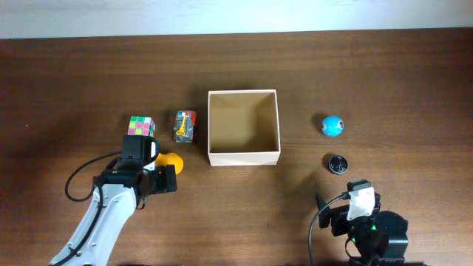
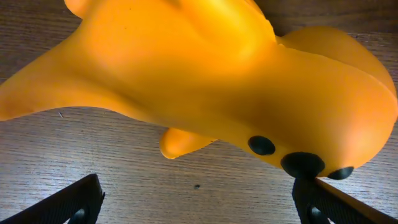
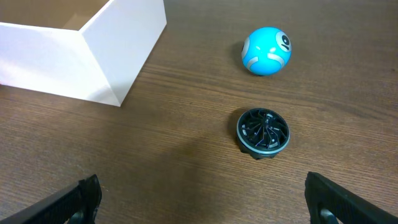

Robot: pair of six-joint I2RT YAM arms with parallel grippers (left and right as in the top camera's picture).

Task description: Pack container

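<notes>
The container (image 1: 244, 157), a square open-topped box with white walls and a tan inside, stands mid-table and looks empty; its corner shows in the right wrist view (image 3: 93, 50). An orange toy (image 1: 174, 161) lies left of it. It fills the left wrist view (image 2: 205, 81), just ahead of my open left gripper (image 2: 199, 202), whose right finger is close against it. A blue ball (image 1: 332, 125) and a black round disc (image 1: 337, 163) lie right of the box, both in the right wrist view: ball (image 3: 266, 50), disc (image 3: 263, 132). My right gripper (image 3: 202, 199) is open and empty, short of the disc.
A colourful cube (image 1: 141, 127) and a small patterned toy block (image 1: 185, 125) lie left of the box, behind the orange toy. The table's far edge runs along the top of the overhead view.
</notes>
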